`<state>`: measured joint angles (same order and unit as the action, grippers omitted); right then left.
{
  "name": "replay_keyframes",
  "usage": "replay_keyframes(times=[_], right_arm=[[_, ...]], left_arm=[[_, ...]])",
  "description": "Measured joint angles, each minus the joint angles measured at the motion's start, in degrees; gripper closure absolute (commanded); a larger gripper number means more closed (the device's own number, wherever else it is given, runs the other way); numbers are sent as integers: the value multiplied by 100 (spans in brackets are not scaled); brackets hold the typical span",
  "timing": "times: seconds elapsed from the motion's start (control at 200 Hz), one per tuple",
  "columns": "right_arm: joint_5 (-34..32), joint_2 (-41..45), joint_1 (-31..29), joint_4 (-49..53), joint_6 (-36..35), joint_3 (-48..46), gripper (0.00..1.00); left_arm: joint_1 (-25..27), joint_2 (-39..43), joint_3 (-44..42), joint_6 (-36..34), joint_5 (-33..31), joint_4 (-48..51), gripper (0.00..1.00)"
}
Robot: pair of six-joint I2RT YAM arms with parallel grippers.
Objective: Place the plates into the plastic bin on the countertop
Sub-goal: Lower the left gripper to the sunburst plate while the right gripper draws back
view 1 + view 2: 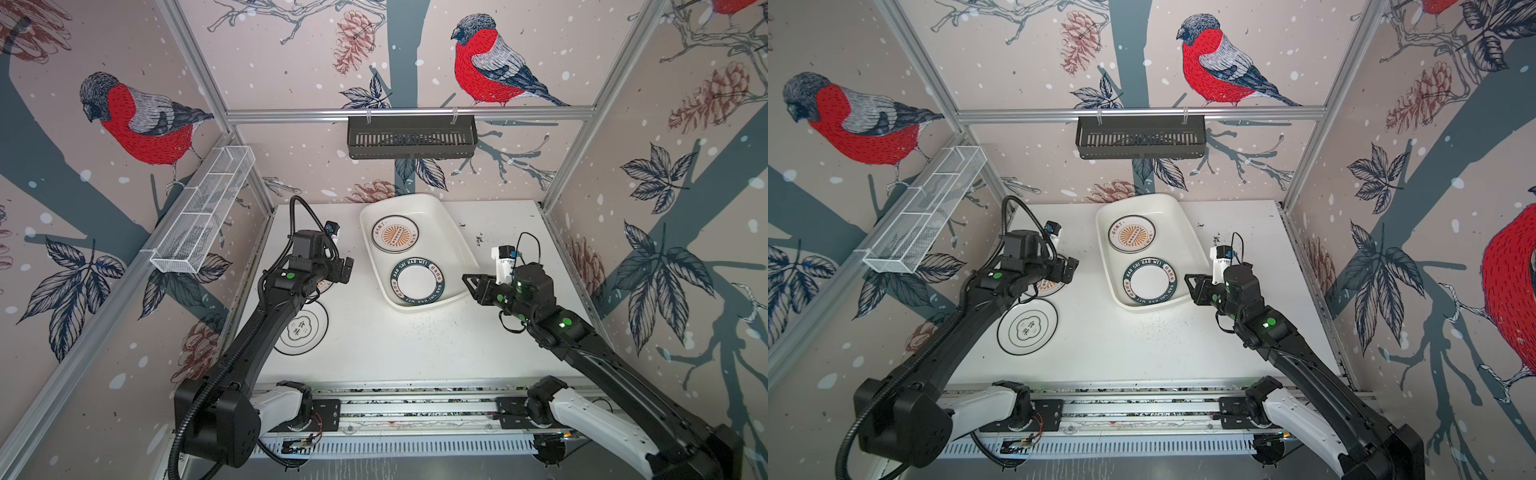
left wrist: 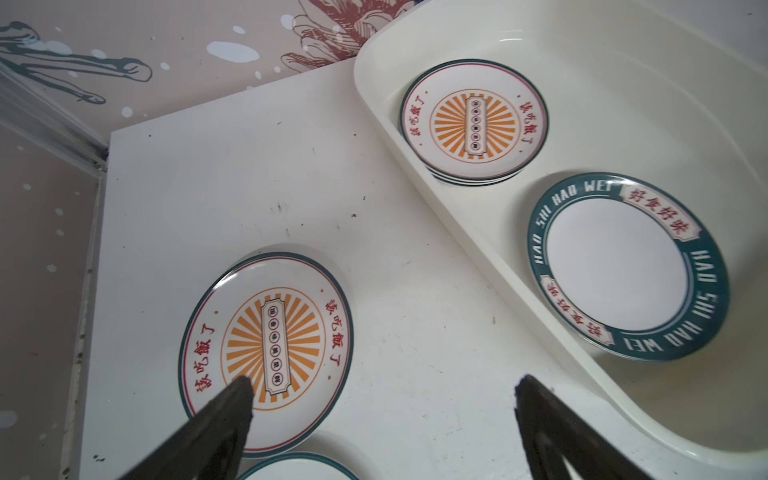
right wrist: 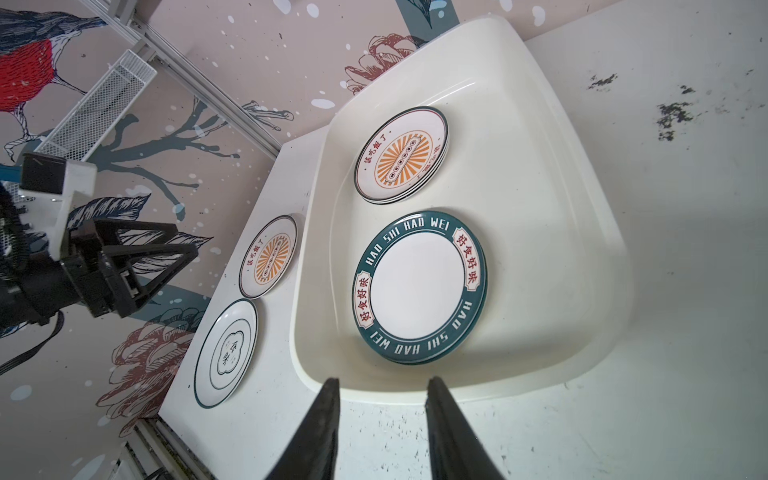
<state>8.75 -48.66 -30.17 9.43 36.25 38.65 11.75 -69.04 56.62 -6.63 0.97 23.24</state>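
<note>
Bin (image 1: 440,232) sitting at back of surface (image 1: 395,345), holding sunburst stack (image 1: 395,235) and green-rim plate (image 1: 417,284) side by side. Loose sunburst plate (image 2: 266,332) and emblem plate (image 1: 1027,326) lying on surface left of bin. Left fingers (image 2: 224,415) hovering near loose sunburst plate, spread wide, grasping nothing. Right fingers (image 3: 324,415) hanging parted and empty just beside bin's right rim.

The bin (image 1: 449,232) lay askew at the back of the countertop (image 1: 395,345), holding a sunburst plate (image 1: 395,234) and, nearer, a green-rimmed plate (image 1: 417,281). The left gripper (image 1: 343,272) hung over a half-hidden plate (image 1: 325,286), beside an emblem plate (image 1: 305,328). The right gripper (image 1: 471,286) pointed at the bin's near corner.
</note>
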Motion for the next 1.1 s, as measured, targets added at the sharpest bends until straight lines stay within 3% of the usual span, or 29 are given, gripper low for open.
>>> replay_keyframes(times=[0.215, 0.665, 1.101], right_arm=[[-63, -4, -96, -50, 107, -63, 64], [-63, -79, -385, -105, 170, -11, 64], [-20, -310, -568, -420, 326, -109, 64]], left_arm=[[-463, -422, -46, -133, -103, -17, 3], [-713, -1379, 323, -273, -61, 13, 3], [-1394, -2251, 619, 90, -7, 15, 3]])
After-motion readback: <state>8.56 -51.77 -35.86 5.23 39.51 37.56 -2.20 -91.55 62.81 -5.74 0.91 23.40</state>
